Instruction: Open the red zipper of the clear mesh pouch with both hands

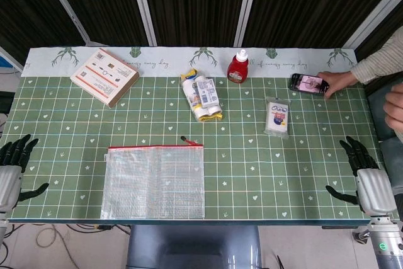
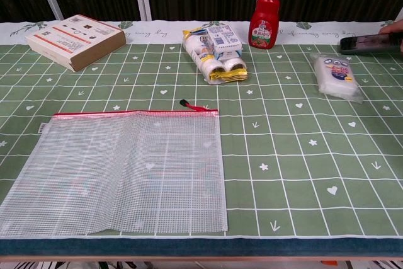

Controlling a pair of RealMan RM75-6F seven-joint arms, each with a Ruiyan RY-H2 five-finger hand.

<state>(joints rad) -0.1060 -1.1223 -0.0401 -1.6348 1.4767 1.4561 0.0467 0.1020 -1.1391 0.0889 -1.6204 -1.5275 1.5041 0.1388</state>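
Pouch [image 2: 119, 168] at table [image 2: 302, 174] front-left; box [image 2: 75, 41], bottle [image 2: 264, 20] behind.

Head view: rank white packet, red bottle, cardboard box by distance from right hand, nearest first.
From the right hand:
1. White packet, right of centre, mid-table.
2. Red bottle, far edge, centre.
3. Cardboard box, far left corner.

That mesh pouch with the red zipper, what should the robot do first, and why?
Probably bring the right robot hand in toward the zipper pull. The mesh pouch lies flat with its red zipper shut, and both robot hands, the left too, hover open above the table edges, touching nothing.
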